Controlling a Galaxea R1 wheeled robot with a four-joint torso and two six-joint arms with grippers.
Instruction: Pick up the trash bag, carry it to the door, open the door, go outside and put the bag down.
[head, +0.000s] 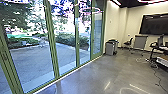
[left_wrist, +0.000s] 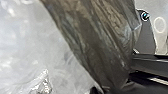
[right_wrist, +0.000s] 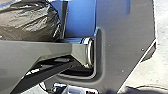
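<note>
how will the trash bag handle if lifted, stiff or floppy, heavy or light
The trash bag would probably be floppy: its thin plastic falls in long creases. The glossy surface may make it a bit slippery. It bulges roundly in the right wrist view, perhaps partly with air, so it could be light for its size, but the contents are hidden.

office room, chairs, wall screen (dark)
</note>
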